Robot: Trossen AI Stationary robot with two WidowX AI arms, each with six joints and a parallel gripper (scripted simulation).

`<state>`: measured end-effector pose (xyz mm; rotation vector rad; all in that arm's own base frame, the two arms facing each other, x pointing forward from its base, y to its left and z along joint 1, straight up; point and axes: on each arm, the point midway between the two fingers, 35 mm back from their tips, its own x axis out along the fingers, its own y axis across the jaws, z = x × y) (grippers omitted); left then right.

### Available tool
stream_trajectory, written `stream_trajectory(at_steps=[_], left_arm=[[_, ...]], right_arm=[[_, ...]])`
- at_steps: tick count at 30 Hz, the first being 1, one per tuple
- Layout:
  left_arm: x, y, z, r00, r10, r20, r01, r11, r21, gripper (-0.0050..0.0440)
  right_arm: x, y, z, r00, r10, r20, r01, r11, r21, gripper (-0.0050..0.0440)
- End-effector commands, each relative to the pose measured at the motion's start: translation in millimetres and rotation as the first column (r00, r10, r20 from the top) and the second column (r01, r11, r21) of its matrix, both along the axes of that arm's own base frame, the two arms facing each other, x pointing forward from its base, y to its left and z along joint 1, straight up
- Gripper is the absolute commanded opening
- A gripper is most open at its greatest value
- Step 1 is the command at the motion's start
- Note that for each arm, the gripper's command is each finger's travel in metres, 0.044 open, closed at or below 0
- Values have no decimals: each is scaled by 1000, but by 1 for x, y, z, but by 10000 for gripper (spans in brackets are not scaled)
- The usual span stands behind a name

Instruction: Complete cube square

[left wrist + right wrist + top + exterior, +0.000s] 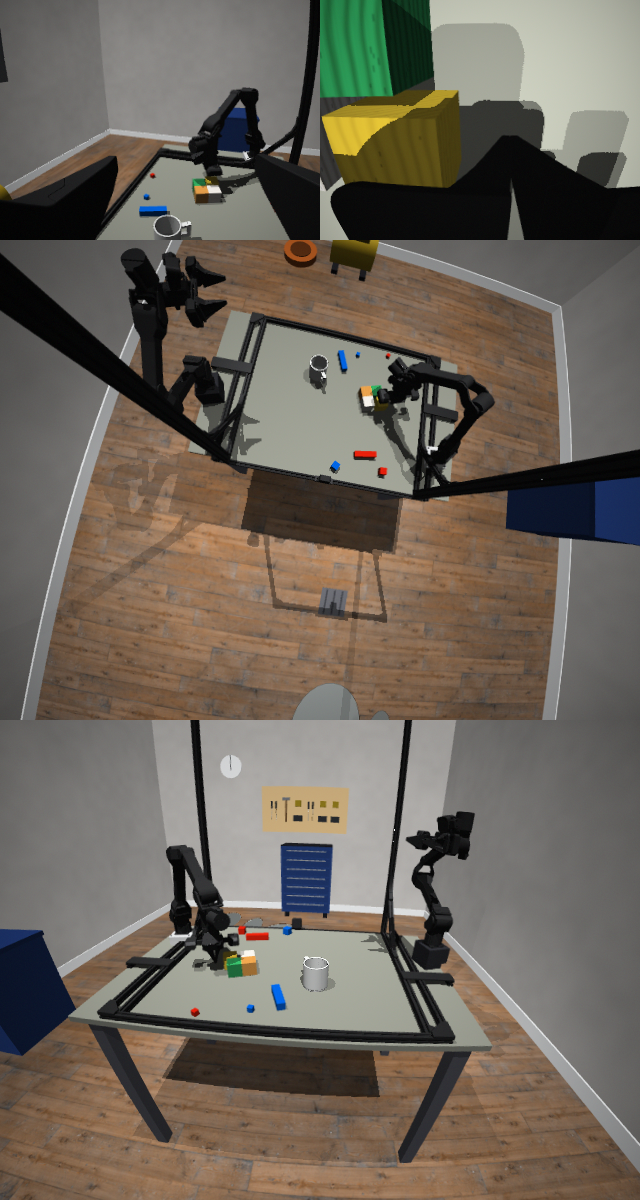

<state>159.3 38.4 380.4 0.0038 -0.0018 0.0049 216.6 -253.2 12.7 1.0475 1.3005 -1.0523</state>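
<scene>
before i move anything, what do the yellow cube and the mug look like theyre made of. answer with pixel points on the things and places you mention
Yellow cube (390, 145): probably painted or stained wood, matt; darker grain-like streaks run down its sides.

Mug (318, 364) (315, 975) (167, 228): perhaps glazed ceramic or enamelled metal; pale grey-white, smooth-looking wall, and the views leave it open.
</scene>
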Motion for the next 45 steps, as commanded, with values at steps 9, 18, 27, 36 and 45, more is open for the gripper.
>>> stream_trajectory(at_steps=[9,18,27,36,45], left_arm=[[0,-1,0,1000,-5,0,5,1000,-4,400],[0,-1,0,1000,-5,0,5,1000,-4,400],[0,-1,0,1000,-5,0,5,1000,-4,400],[0,-1,0,1000,-5,0,5,1000,-4,400],[0,-1,0,1000,-5,0,5,1000,-4,400]], right_arm=[[7,2,-1,1000,-4,0,4,1000,4,0],[11,3,-1,1000,-4,0,4,1000,4,0],[17,4,-1,1000,-4,0,4,1000,4,0],[21,5,-1,1000,-4,0,4,1000,4,0],[26,6,-1,1000,-4,0,4,1000,4,0]])
